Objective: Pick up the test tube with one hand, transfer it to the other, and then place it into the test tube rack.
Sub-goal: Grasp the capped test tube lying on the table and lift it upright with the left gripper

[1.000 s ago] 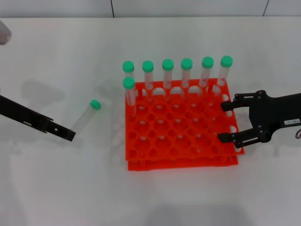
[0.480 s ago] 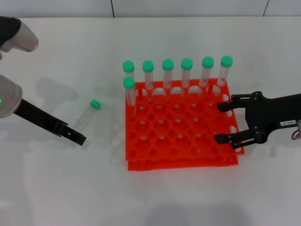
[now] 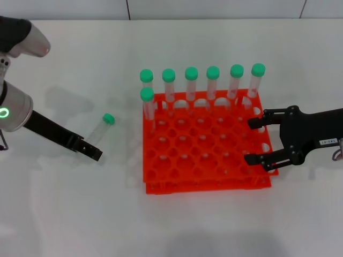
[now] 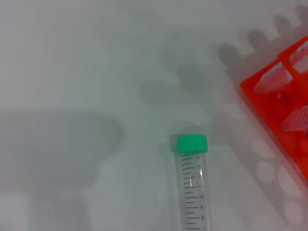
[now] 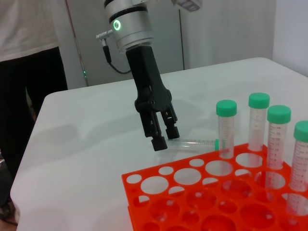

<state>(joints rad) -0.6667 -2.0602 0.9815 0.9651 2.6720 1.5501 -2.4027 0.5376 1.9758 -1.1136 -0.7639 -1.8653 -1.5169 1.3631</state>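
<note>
Test tube (image 3: pixel 99 130) is seen lying on its side on the white bench (image 3: pixel 64 203), to the left of the test tube rack (image 3: pixel 206 143) and apart from it, with its green cap pointing away from the robot. A printed graduation scale is shown along its clear wall in the left wrist view (image 4: pixel 192 192); the small numerals beside the marks cannot be read with certainty. A small white label is carried on the right gripper (image 3: pixel 256 141), but its writing is too small to be made out.

The left gripper (image 3: pixel 94 153), marked by a green glowing ring on its silver wrist, is held low at the tube's uncapped end. Its jaws are seen parted wide in the right wrist view (image 5: pixel 163 135), with nothing between them. The tube is not gripped: its body extends from just beyond the fingertips toward the rack, and whether the tips touch it cannot be told.

The right gripper is positioned at the right edge of the rack, with its jaws spread wide and empty, the fingertips reaching over the rack's rim.

Seven other green-capped tubes (image 3: pixel 213 83) are stood upright in the rack, six along the far row and one in the next row at the left end.
</note>
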